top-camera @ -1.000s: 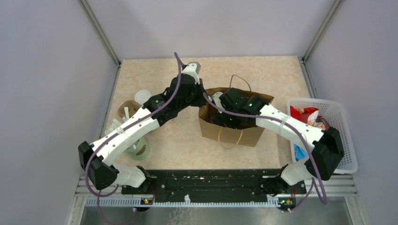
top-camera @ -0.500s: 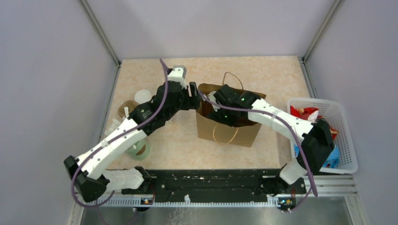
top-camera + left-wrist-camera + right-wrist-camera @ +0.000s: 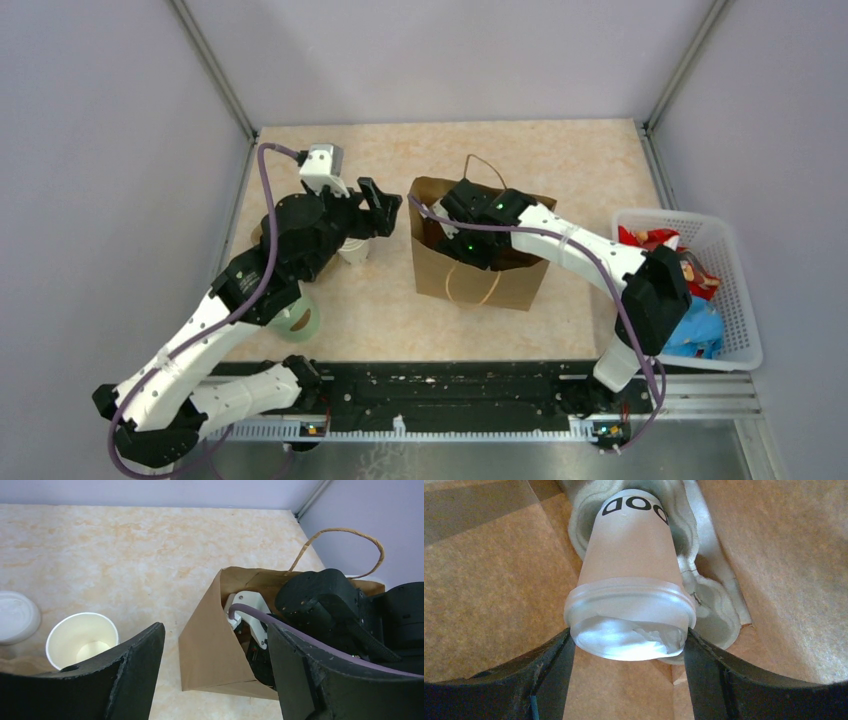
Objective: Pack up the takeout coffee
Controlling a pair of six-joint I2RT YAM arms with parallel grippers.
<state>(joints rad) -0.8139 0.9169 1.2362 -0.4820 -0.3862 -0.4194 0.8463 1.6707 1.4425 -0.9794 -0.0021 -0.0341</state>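
"Claws, left first?"
"Left claw [image 3: 378, 208] gapes empty over the bench [image 3: 560, 160], beside a lidless cup [image 3: 82, 637]. Right claw [image 3: 626, 635] is down in the bag [image 3: 470, 280], clamped on the coffee [image 3: 631, 565] at its lid. The coffee sits in a pulp tray [image 3: 716, 615]."
"Handling?"
"Light, thin paper, probably crushable. The lid rim looks stiffest, though it could pop off. Bag walls crowd close, so I'd exit straight up. Cluttered bench left, basket [image 3: 735, 290] right."
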